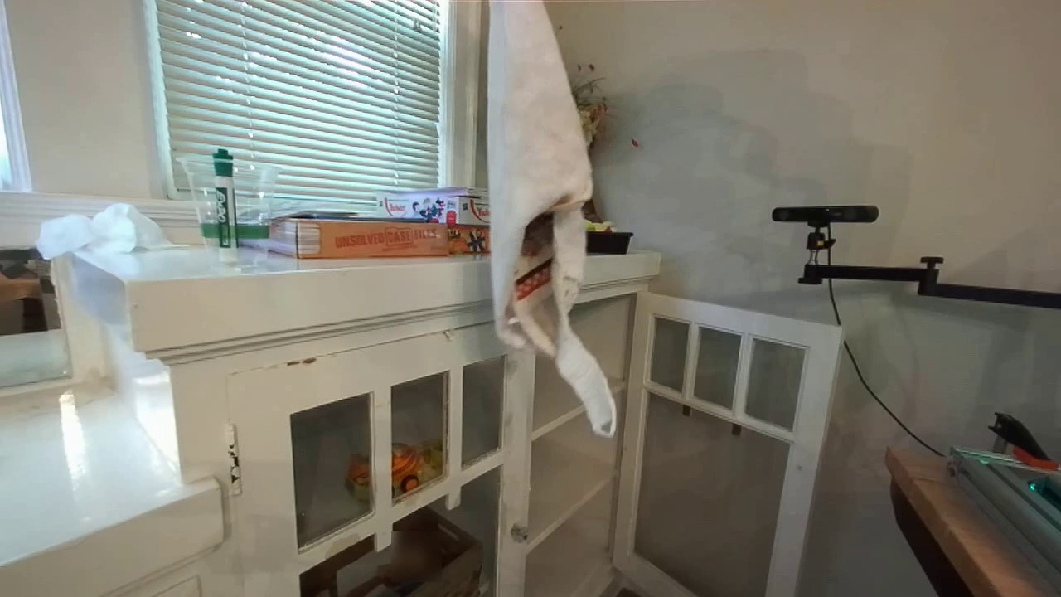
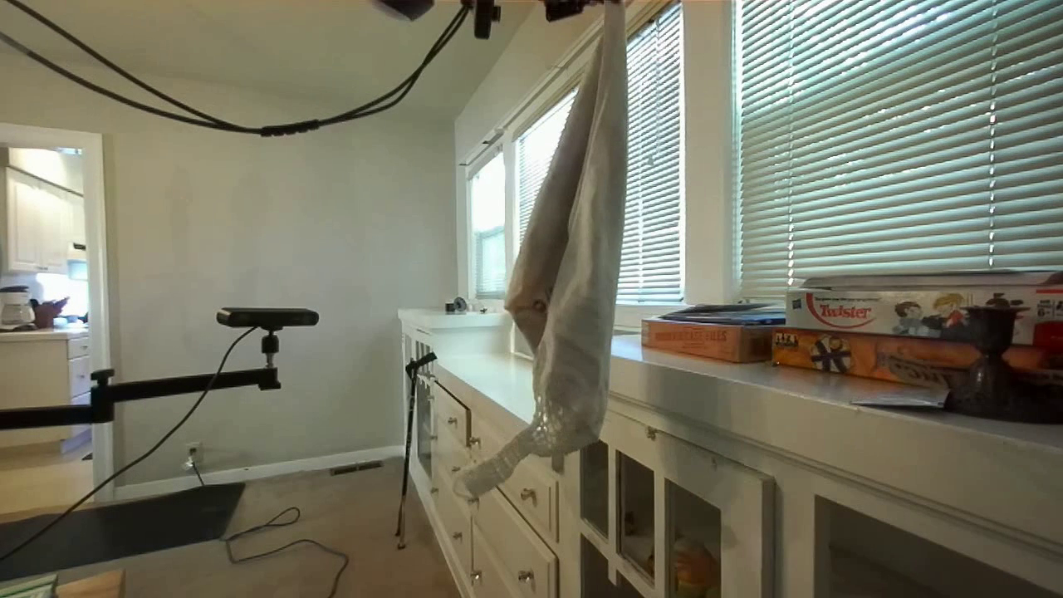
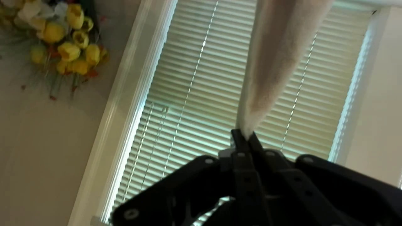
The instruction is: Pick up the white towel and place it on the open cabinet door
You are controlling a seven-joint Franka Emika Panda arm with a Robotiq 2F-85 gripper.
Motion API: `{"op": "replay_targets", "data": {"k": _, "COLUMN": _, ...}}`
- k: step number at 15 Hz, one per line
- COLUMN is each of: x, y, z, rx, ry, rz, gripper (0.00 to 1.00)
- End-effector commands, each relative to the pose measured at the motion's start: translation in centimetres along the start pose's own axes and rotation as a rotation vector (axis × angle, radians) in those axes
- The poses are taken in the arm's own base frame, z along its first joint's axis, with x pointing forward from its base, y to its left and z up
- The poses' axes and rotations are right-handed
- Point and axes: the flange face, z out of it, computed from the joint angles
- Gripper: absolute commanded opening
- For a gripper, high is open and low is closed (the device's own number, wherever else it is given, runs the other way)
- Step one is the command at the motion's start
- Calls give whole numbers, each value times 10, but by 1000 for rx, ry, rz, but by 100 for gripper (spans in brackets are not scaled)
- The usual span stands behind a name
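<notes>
You had the claw [image 3: 245, 136] pinched tight on one end of the white towel [image 1: 539, 116], just below the centre of the wrist view. In both exterior views the towel hung from the top edge of the frame, its tail dangling. In an exterior view you could see the open cabinet door [image 1: 718, 412] at the lower right, a gap showing in the frame between it and that tail. The Unsolved Case Files box [image 1: 373, 239] lay on the white worktop [image 1: 373, 286], left of the towel.
</notes>
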Motion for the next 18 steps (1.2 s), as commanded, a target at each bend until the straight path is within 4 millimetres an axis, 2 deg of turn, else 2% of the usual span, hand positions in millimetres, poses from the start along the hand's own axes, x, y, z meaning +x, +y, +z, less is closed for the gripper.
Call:
{"op": "replay_targets", "data": {"k": 1, "x": -35, "y": -20, "z": 6, "rx": 78, "ry": -128, "rz": 135, "gripper": 1}}
{"op": "replay_targets", "data": {"k": 4, "x": -75, "y": -43, "z": 15, "rx": 115, "ry": -242, "rz": 246, "gripper": 1}}
{"op": "replay_targets", "data": {"k": 8, "x": -118, "y": -62, "z": 26, "rx": 143, "ry": -376, "rz": 401, "gripper": 1}}
{"op": "replay_targets", "data": {"k": 9, "x": -104, "y": -62, "z": 29, "rx": 120, "ry": -334, "rz": 313, "gripper": 3}}
{"op": "replay_targets", "data": {"k": 11, "x": -118, "y": -67, "z": 33, "rx": 121, "ry": -368, "rz": 348, "gripper": 3}}
{"op": "replay_targets", "data": {"k": 13, "x": -119, "y": -67, "z": 33, "rx": 122, "ry": -371, "rz": 359, "gripper": 3}}
{"op": "replay_targets", "data": {"k": 14, "x": -119, "y": -66, "z": 33, "rx": 123, "ry": -370, "rz": 361, "gripper": 3}}
{"op": "replay_targets", "data": {"k": 16, "x": -119, "y": -47, "z": 43, "rx": 66, "ry": -380, "rz": 386, "gripper": 1}}
{"op": "replay_targets", "data": {"k": 18, "x": -117, "y": -11, "z": 57, "rx": -35, "ry": -368, "rz": 426, "gripper": 1}}
